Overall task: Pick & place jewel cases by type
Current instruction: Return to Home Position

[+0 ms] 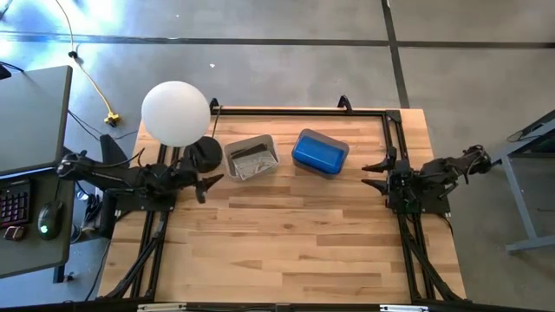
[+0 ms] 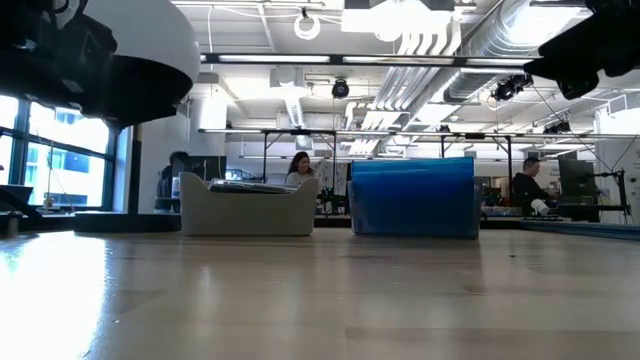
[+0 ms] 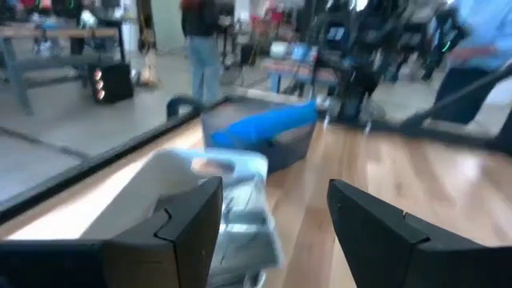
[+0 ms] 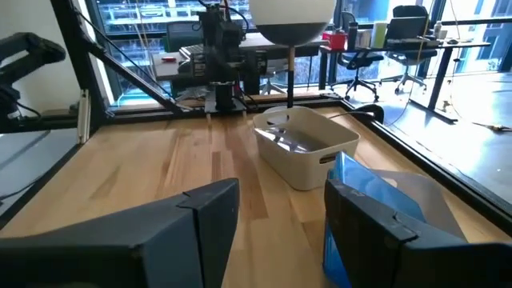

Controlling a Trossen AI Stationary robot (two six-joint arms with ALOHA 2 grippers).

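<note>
Two tubs stand side by side near the table's far edge. The pale tub (image 1: 251,158) (image 4: 304,144) holds dark jewel cases (image 1: 250,161). The grey tub (image 1: 340,160) holds glossy blue jewel cases (image 1: 317,149) (image 3: 264,126) (image 4: 360,188). My left gripper (image 1: 211,184) (image 3: 276,192) hangs open at the table's left side, just left of the pale tub, with nothing between its fingers. My right gripper (image 1: 373,173) (image 4: 280,188) hangs open at the right side, right of the blue-filled tub, also holding nothing.
A white globe lamp (image 1: 176,113) on a black base (image 1: 205,152) stands at the far left corner beside the pale tub. Black frame rails (image 1: 303,111) run along the far edge and both sides. Bare wood (image 1: 286,234) stretches across the middle and near side. People stand in the room beyond.
</note>
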